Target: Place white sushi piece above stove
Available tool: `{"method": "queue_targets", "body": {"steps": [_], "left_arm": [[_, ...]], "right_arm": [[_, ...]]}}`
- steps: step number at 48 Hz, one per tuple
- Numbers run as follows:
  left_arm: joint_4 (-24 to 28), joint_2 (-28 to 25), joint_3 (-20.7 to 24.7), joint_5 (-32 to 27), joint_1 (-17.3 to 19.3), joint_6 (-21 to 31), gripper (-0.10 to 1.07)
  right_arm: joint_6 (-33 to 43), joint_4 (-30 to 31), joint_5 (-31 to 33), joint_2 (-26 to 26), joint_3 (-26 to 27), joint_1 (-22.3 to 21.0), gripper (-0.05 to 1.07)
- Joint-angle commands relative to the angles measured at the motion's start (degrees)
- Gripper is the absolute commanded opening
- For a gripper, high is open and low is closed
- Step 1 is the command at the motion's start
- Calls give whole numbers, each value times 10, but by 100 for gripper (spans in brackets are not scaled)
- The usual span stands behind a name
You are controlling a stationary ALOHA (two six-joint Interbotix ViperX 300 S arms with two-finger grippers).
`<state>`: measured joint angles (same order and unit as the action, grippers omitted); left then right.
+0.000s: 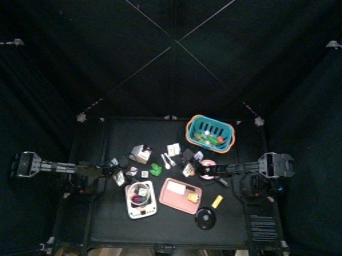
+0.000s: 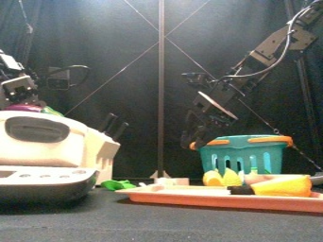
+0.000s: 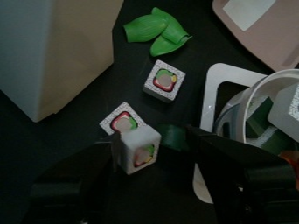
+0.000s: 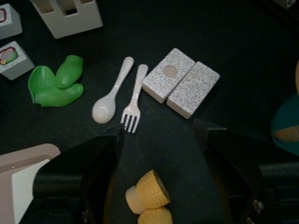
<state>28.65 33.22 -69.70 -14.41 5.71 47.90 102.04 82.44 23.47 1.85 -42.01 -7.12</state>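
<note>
- Left claw (image 3: 176, 162): jaws spread wide, holding nothing; it hangs over the counter (image 3: 82, 140) with a white sushi piece (image 3: 136, 143) just inside the near jaw. Contact cannot be confirmed.
- Second white sushi piece (image 3: 165, 80): lies flat a little beyond the first, filling up, apart from the claw.
- Green leaf piece (image 3: 162, 26): farther out, near the pale box.
- Stove (image 1: 142, 201): white toy unit at the front left of the counter in the top view, with a dark burner on it; a white pot rests on it, with a white speckled block inside.
- Right claw (image 4: 158, 166): jaws open wide, empty, poised above a yellow-orange piece (image 4: 152, 191) without gripping it.
- Beyond the right claw: white spoon (image 4: 112, 91) and fork (image 4: 133, 98) side by side, and two speckled grey blocks (image 4: 184, 83) touching each other.
- Further items: teal basket (image 1: 210, 129), pink tray (image 1: 182, 194).
- Progress, as judged: early. No sushi is grasped or lifted; closing on the piece, carrying and setting it above the stove all remain.
</note>
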Motion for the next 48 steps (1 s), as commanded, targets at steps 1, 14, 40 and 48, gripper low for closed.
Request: {"method": "queue_targets", "body": {"steps": [1,14,40,48], "left_arm": [[1,-1,16,4,3,0,95],[2,-1,20,4,2,-1,95],[-53,19,71,-21,-4,1,95],[-126,21,126,-79,-46,0,95]], "right_arm": [[1,1,2,12,5,-3,95],[1,1,2,12,4,-3,95],[2,-6,2,12,-4,-3,95],[2,-18,2,11,-5,1,95]]}}
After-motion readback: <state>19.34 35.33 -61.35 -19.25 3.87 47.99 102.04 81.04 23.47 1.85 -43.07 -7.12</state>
